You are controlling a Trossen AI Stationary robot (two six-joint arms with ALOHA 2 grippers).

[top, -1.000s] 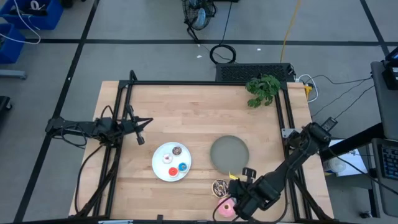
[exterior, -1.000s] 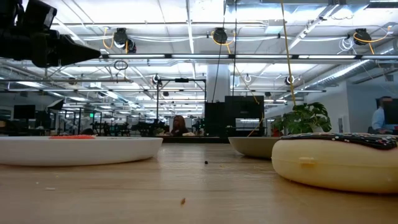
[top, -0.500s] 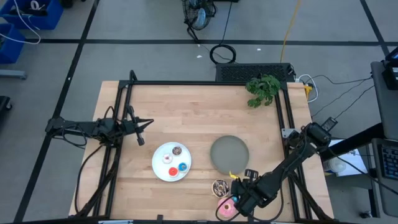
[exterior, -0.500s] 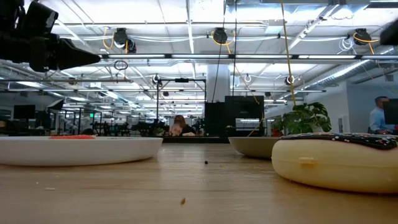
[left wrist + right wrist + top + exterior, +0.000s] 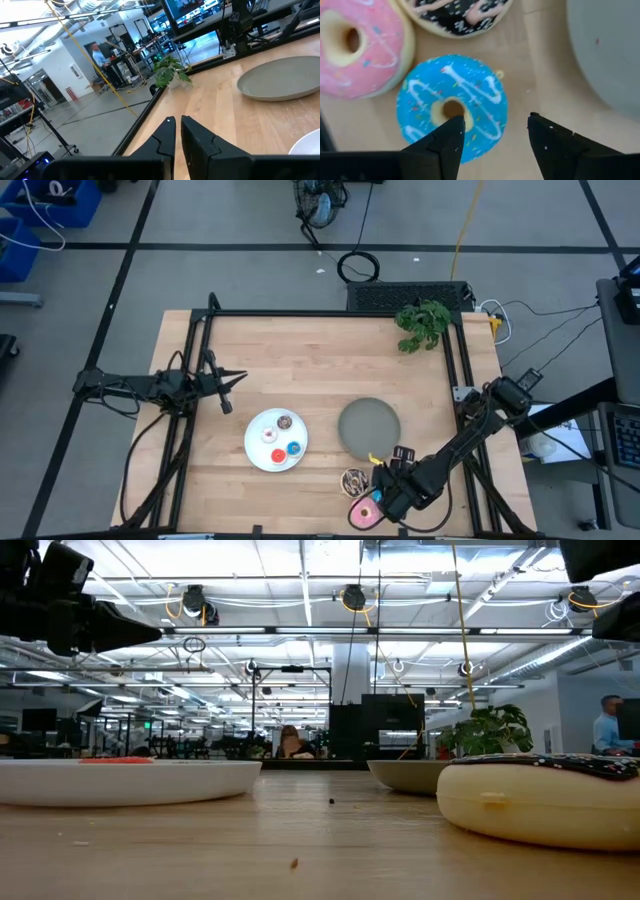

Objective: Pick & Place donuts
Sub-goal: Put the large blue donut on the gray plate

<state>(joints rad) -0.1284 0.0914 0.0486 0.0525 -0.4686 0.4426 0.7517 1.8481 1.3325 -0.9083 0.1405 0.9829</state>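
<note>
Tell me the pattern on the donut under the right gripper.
Bright blue donut with white icing squiggles and small coloured sprinkles; clearest in the right wrist view.

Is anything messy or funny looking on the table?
Nothing is spilled or broken. The only odd bit: the pink donut, chocolate donut and blue donut sit bunched on bare wood by the table's near edge, while the grey plate beside them is empty. The right gripper hovers open over the blue one.

Right gripper (image 5: 492,131) spread over blue sprinkled donut (image 5: 451,106). Hemmed in: pink donut (image 5: 357,45) touching one side, chocolate donut (image 5: 456,15) just beside, grey plate (image 5: 607,45) near. Bare wood (image 5: 300,360) open across the table's far half up to the plant (image 5: 422,325).
</note>
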